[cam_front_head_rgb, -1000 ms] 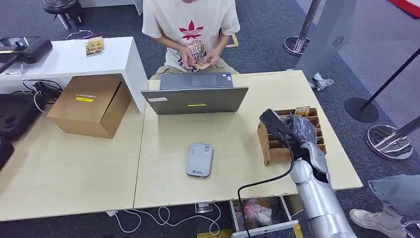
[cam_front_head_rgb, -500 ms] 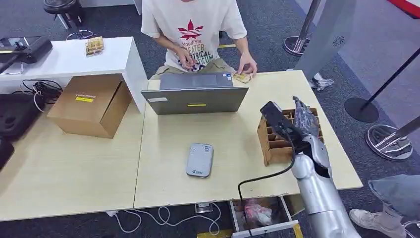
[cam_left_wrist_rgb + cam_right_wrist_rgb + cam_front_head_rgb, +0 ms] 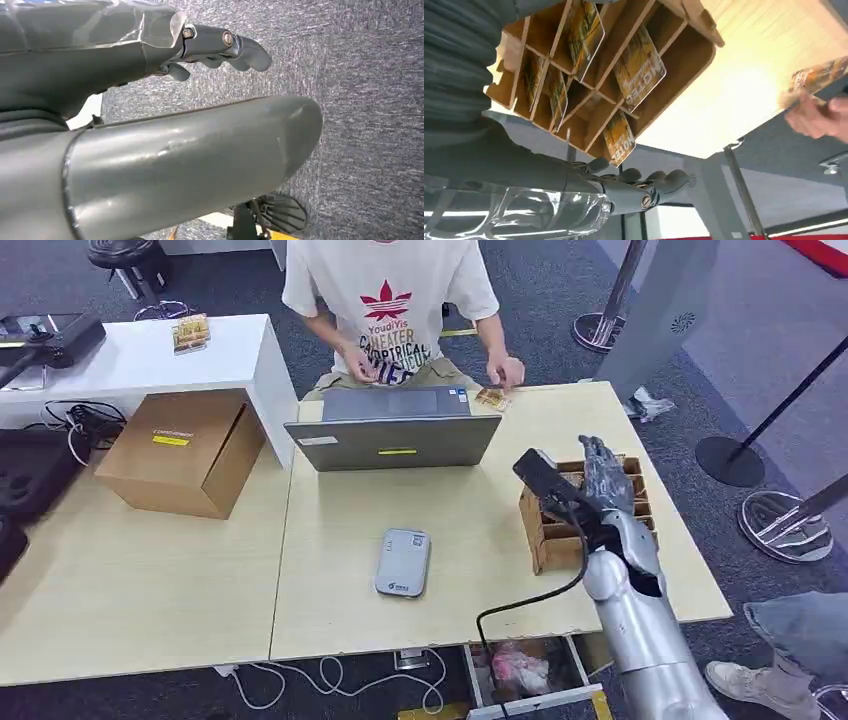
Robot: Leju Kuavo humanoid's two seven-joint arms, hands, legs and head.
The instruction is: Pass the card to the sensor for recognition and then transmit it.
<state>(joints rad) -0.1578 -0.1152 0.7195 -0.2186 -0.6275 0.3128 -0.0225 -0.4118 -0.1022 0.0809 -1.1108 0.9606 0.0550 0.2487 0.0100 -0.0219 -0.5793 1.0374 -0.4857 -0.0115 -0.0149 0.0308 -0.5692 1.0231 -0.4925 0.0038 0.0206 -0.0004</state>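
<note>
A wooden slotted box [image 3: 546, 532] stands at the right of the table, with several yellow-printed cards [image 3: 639, 70] upright in its compartments [image 3: 696, 52]. My right hand [image 3: 604, 476] hovers over the box with its fingers [image 3: 650, 182] apart and nothing in them. The grey card sensor [image 3: 403, 562] lies flat at the table's middle, well left of this hand. At the far edge a person's hand [image 3: 506, 371] rests by a loose card [image 3: 490, 397]. My left hand [image 3: 150, 65] hangs over grey carpet, its fingers [image 3: 235, 46] loosely bent and holding nothing.
An open laptop [image 3: 396, 432] stands beyond the sensor, with the person seated behind it. A cardboard box [image 3: 184, 450] sits on the left table, next to a white side table [image 3: 130, 358]. Stanchion bases [image 3: 729, 461] stand on the floor to the right.
My right hand has risen out of the box and its fingers have opened. The person's hand came out from the chest and set a card on the table by the laptop.
</note>
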